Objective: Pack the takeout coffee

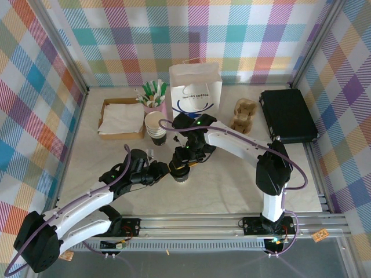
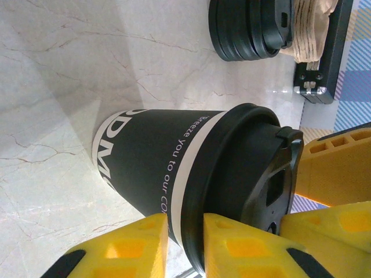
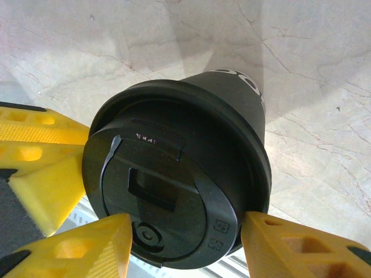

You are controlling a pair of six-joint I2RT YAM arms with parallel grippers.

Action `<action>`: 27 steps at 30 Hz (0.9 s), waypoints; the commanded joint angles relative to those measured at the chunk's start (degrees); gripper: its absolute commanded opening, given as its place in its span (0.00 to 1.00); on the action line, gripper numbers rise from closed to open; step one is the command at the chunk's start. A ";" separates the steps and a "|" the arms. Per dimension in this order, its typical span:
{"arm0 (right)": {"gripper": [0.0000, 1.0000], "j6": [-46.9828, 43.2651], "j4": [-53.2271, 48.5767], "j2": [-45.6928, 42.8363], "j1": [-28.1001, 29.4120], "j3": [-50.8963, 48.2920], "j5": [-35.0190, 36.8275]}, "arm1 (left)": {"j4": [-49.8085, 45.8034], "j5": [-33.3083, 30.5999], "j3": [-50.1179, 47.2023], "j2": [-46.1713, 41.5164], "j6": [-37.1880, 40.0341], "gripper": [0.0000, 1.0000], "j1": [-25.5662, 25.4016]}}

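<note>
Yellow fingers (image 3: 75, 249) of the right gripper (image 3: 182, 227) are part open over the top of the black lid (image 3: 162, 191) on the coffee cup (image 3: 232, 110). The right arm (image 1: 232, 139) bends at its elbow on the right and reaches left to the frame's centre, wrist turned down. From the lower left, the left arm (image 1: 84, 207) stretches low across the table (image 1: 243, 185); the left gripper (image 2: 185, 246) pinches the lid's rim from the side. The cup stands upright at centre, below the white bag (image 1: 196, 87).

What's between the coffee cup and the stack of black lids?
Nothing but bare tabletop between the coffee cup and the stack of lids, going by the left wrist view.
</note>
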 commanded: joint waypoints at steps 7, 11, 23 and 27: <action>0.56 1.20 -0.04 -1.82 0.28 1.21 3.04 | -6.41 -0.51 2.20 0.81 1.39 0.24 0.47; 0.57 1.61 0.47 -2.15 0.32 1.41 3.34 | -9.17 -0.52 2.57 0.05 1.57 0.27 0.54; 0.60 2.20 0.04 -3.95 0.28 3.15 5.66 | -15.09 -2.24 6.82 -1.16 4.67 0.33 0.57; 0.58 3.29 -0.09 -6.35 0.23 2.19 5.73 | -18.24 -3.10 11.10 0.37 8.24 0.36 0.94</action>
